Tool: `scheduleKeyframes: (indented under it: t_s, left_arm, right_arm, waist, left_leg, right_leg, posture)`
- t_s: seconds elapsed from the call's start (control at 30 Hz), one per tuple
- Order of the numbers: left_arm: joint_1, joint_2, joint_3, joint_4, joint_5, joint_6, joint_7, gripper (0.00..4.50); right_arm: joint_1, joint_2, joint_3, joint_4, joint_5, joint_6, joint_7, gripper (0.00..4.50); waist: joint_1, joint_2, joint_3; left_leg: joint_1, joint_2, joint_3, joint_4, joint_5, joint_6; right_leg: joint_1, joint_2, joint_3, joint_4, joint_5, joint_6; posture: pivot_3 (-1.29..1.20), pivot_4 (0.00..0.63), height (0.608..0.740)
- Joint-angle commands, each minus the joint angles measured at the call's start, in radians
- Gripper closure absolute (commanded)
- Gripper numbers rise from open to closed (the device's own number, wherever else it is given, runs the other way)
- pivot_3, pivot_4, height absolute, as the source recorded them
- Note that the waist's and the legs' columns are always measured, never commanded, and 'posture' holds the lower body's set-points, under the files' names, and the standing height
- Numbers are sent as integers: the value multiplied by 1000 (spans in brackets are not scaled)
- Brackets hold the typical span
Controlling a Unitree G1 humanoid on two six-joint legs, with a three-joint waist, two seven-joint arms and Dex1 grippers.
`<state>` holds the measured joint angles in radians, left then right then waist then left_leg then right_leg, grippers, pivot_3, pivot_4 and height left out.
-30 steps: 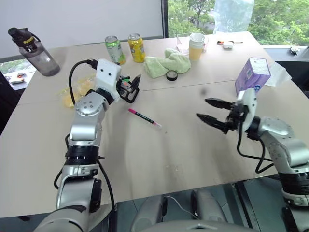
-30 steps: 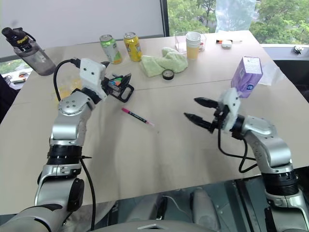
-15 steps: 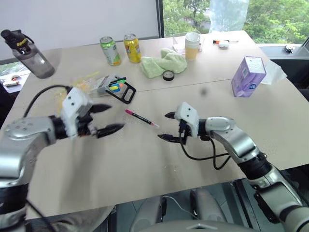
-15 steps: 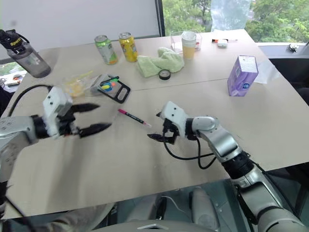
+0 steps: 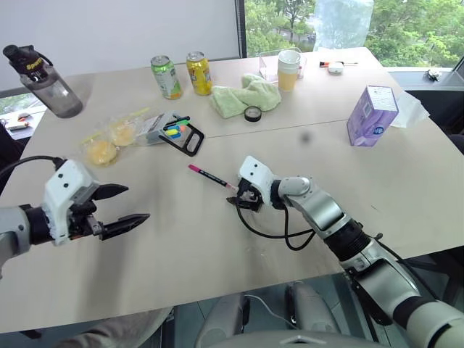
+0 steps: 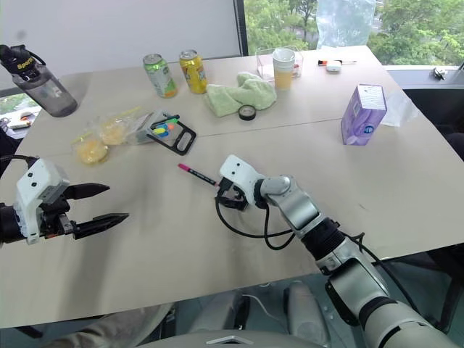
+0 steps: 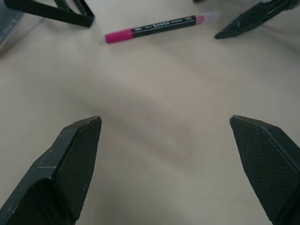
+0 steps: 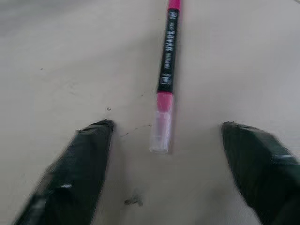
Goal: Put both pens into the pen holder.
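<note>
One pen is what we have to work with on the open table: the pink pen [image 5: 212, 176] lies flat near the middle of the table [image 5: 217, 254], untouched, its clear cap end toward our right gripper [image 8: 164, 136]. That gripper sits low over the surface with its fingers spread, one on each side of the cap tip, not yet closed on it. We'd call that a grasp being lined up, nothing more.

Further toward the far-left part of the table lies the pen holder [image 5: 174, 132], tipped on its side, black rim facing us and bright marker ends showing inside. Whether the blue pen is among them we cannot tell.

Our left gripper [image 5: 122, 204] hangs wide open near the table's left edge, well apart from pen and holder, holding nothing.

So at best half done, we judge: the pink pen remains to be gripped, carried across and slotted in.
</note>
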<state>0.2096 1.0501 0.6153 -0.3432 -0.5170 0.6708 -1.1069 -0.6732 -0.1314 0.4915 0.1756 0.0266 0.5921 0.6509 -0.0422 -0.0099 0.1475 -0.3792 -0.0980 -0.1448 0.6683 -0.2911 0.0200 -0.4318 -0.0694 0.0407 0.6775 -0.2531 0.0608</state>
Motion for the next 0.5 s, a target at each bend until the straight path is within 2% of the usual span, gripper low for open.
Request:
scheduleKeyframes:
  t_s: [0.03,0.2,0.37,0.5]
  left_arm:
    - [-11,4,36,-18,-20,2,0,0]
    - [-47,8,15,9,-19,-10,10,0]
    - [-95,-7,-21,18,-43,-9,11,0]
    - [-192,-50,-53,25,-134,44,29,0]
  right_arm:
    - [9,7,-6,9,-2,4,12,2151]
    - [-5,38,-26,33,2,-13,6,4461]
    - [21,23,-50,-3,17,-29,29,4461]
    - [136,-56,-142,-236,149,18,123,4461]
  waist:
    - [0,0,0]
    - [-2,0,0]
    - [-2,0,0]
    - [8,0,0]
  left_leg:
    - [0,0,0,0,0,0]
    - [0,0,0,0,0,0]
    - [0,0,0,0,0,0]
    - [-2,0,-1,0,0,0]
  right_leg:
    - [0,0,0,0,0,0]
    - [0,0,0,0,0,0]
    - [0,0,0,0,0,0]
    - [0,0,-1,-1,0,0]
  posture:
    - [0,150,740]
    - [0,150,740]
    - [0,150,740]
    - [0,150,740]
